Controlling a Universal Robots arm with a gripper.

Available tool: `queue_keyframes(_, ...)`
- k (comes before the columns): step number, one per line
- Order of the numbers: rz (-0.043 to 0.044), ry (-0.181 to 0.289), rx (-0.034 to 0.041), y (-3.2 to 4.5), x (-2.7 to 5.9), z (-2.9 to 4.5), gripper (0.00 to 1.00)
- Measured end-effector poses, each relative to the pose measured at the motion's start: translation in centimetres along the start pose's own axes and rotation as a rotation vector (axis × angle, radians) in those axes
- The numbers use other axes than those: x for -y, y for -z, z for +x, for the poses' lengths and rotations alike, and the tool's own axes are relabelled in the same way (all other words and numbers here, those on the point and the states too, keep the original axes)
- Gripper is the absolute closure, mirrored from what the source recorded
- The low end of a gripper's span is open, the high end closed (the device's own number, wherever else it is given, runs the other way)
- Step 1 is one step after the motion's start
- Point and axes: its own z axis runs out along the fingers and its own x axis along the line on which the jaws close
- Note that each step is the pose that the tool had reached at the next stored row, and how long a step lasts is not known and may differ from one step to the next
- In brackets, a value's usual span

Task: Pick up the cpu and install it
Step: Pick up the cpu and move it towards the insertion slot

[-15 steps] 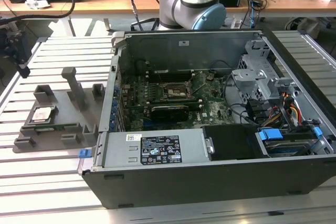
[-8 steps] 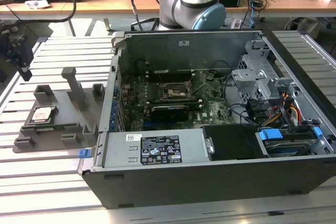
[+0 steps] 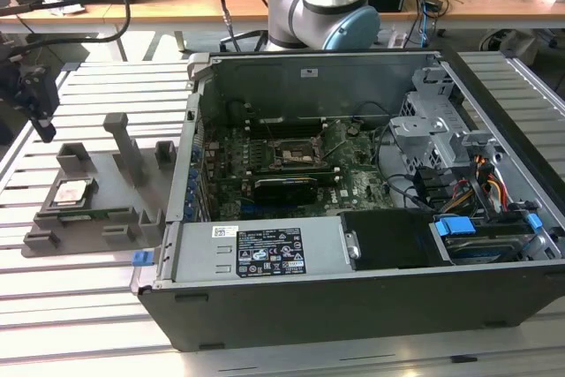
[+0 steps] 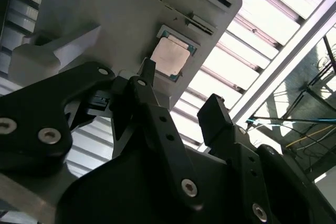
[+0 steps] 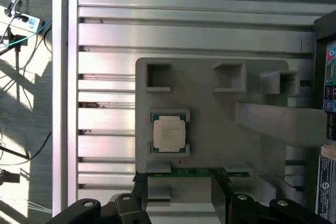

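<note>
The cpu (image 3: 72,192) is a small silvery square chip lying flat in a recess of a grey holder block (image 3: 119,205), to the exterior view's left of the open computer case (image 3: 353,297). My gripper (image 3: 42,125) hangs above the block's far left end, higher than the chip and not touching it. In both wrist views the cpu (image 4: 170,56) (image 5: 169,133) lies beyond the fingertips. The gripper (image 4: 181,90) (image 5: 181,192) is open, with nothing between its dark fingers (image 4: 152,103). Inside the case, the dark socket frame (image 3: 296,154) sits on the motherboard.
The holder block (image 5: 210,145) has upright posts (image 3: 124,143) and square pockets, and a thin green memory strip (image 5: 197,172) lies along one edge. The slatted metal table (image 3: 79,306) carries both block and case. Drive cages and cables (image 3: 441,156) crowd the case's right side.
</note>
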Motion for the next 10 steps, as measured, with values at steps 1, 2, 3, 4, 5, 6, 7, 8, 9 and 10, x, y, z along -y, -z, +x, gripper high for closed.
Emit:
queue_keyframes(1,0.0000,0.000,0.0000,-0.33,-0.01,0.01,0.40)
queue_keyframes(2,0.0000,0.000,0.0000,-0.64,-0.03,0.02,0.40)
queue_keyframes(3,0.0000,0.000,0.0001,-0.80,-0.04,0.03,0.40)
queue_keyframes(4,-0.0001,0.000,0.0001,-0.93,-0.04,0.03,0.40)
queue_keyframes(5,0.0000,0.000,0.0001,-1.00,-0.05,0.03,0.40)
queue_keyframes(6,0.0000,0.000,0.0000,-1.11,-0.05,0.04,0.40)
queue_keyframes(7,0.0000,0.000,0.0000,-1.26,-0.06,0.04,0.40)
queue_keyframes(8,0.0000,0.000,0.0001,-1.43,-0.06,0.05,0.40)
queue_keyframes(9,0.0001,0.000,-0.0001,-1.71,-0.07,0.05,0.40)
queue_keyframes(10,0.0000,0.000,0.0000,-1.85,-0.08,0.06,0.40)
